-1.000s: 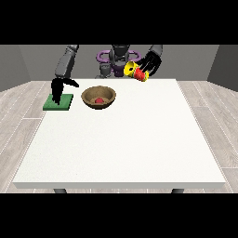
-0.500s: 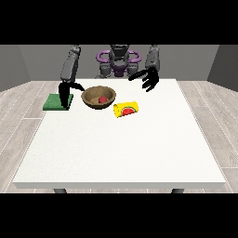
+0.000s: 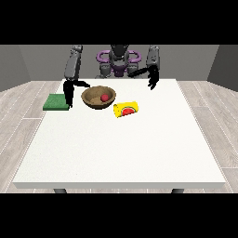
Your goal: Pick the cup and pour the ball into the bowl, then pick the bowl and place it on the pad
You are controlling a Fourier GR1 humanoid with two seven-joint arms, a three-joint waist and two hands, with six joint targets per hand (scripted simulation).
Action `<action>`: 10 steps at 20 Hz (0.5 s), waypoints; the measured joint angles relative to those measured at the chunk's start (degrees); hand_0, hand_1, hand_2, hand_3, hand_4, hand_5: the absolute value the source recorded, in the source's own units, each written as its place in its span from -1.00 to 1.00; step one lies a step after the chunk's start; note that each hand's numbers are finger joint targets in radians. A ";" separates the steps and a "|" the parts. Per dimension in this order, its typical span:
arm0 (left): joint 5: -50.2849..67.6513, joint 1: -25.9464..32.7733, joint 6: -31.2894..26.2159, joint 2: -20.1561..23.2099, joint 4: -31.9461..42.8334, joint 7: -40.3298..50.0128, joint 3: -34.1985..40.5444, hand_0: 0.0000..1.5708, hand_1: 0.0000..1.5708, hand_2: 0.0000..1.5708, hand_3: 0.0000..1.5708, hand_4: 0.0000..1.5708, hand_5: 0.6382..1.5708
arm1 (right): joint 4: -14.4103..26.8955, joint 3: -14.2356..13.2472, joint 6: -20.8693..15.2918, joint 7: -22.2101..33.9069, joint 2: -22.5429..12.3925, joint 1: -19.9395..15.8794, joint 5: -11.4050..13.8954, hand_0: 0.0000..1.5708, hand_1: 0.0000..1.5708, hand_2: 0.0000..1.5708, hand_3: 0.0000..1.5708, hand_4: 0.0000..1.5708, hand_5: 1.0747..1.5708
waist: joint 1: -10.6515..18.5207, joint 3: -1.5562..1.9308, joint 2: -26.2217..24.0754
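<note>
Hand at the view's left [image 3: 69, 93], fingers relaxed and holding nothing, hangs between pad [image 3: 56, 102] and bowl [image 3: 98, 97], apparently to grasp the bowl, ball [image 3: 105, 97] already inside.

We see a large white table [image 3: 121, 153] with a plain top, filling most of the front view. Dark legs [image 3: 59, 190] show under its near edge at left and right. Around it lies a light wood-plank floor [image 3: 23, 100]. Behind stand grey walls [image 3: 28, 62], darker at the corners.
</note>
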 measured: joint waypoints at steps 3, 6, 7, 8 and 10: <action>0.04 0.13 -0.54 -0.14 -1.28 -0.53 -0.85 -1.00 -1.00 -1.00 -1.00 -1.00 0.96 | 2.24 -0.85 -0.11 -1.74 0.06 -0.94 -0.55 -1.00 -1.00 -1.00 -1.00 -0.67 0.91 | 1.28 0.03 1.31; -0.40 -0.10 -0.77 -0.48 -4.82 1.66 -3.07 -1.00 -1.00 -1.00 -1.00 -1.00 0.97 | 3.39 -1.69 2.37 -5.78 -0.49 0.68 -1.31 -1.00 -1.00 -1.00 -1.00 -0.82 0.84 | 2.94 -0.97 2.06; -0.46 -0.64 -0.68 -0.54 -5.62 2.09 -3.50 -1.00 -1.00 -1.00 -1.00 -1.00 0.97 | 3.05 -1.70 2.27 -6.89 -0.43 1.09 -1.18 -1.00 -1.00 -1.00 -1.00 -0.83 0.84 | 3.19 -1.42 2.49; -0.53 -1.63 -1.08 -0.12 -6.36 2.74 -3.56 -1.00 -1.00 -1.00 -1.00 -1.00 0.97 | 2.50 -1.98 2.52 -7.73 -0.33 1.49 -1.54 -1.00 -1.00 -1.00 -1.00 -0.85 0.82 | 3.54 -1.78 2.99; -0.55 -1.66 -1.40 -0.16 -7.34 2.81 -4.13 -1.00 -1.00 -1.00 -1.00 -1.00 0.97 | 1.62 -2.16 2.09 -8.97 -0.32 2.29 -1.44 -1.00 -1.00 -1.00 -1.00 -0.76 0.83 | 4.30 -2.26 3.64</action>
